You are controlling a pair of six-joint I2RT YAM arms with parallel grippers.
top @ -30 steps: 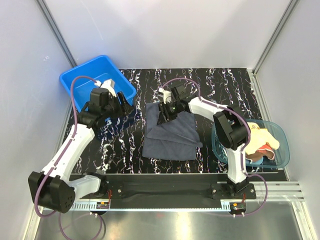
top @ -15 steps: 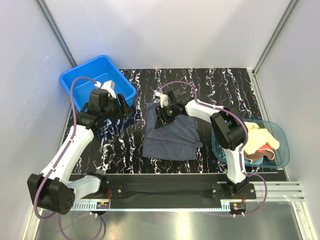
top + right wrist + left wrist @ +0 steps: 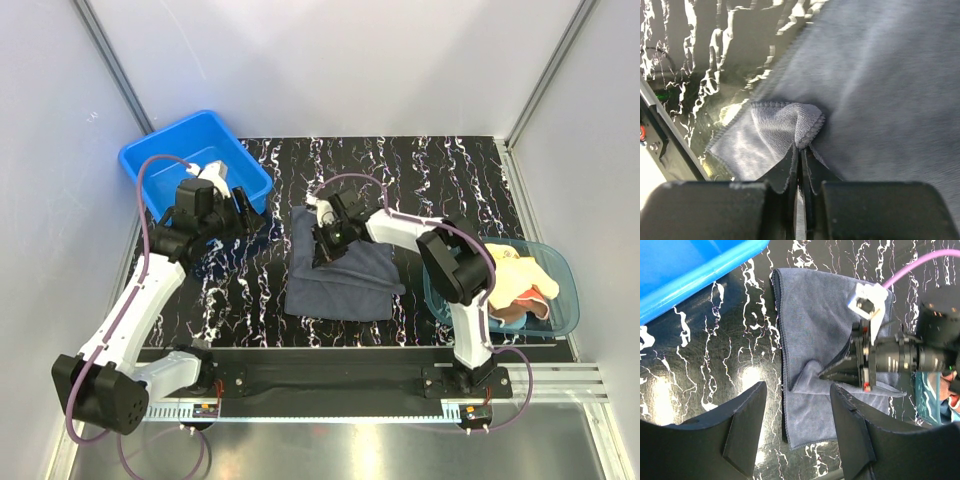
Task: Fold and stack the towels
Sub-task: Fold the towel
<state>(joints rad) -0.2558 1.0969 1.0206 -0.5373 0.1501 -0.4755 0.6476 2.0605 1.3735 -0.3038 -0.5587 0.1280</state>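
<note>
A dark navy-grey towel (image 3: 340, 275) lies on the black marbled table, partly folded. My right gripper (image 3: 322, 256) is shut on a pinched edge of the towel (image 3: 807, 127), low over its left part. The same towel shows in the left wrist view (image 3: 815, 340) with the right gripper (image 3: 827, 375) on it. My left gripper (image 3: 245, 205) is open and empty, held above the table left of the towel, near the blue tub. Yellow and brown towels (image 3: 520, 280) lie bunched in the teal bowl at the right.
A blue plastic tub (image 3: 190, 160) stands at the back left, close behind my left gripper. A translucent teal bowl (image 3: 560, 262) sits at the right edge. A black rail (image 3: 330, 378) runs along the near edge.
My right gripper has moved down and slightly toward the near edge, closing on the towel edge. The left arm has barely shifted.
</note>
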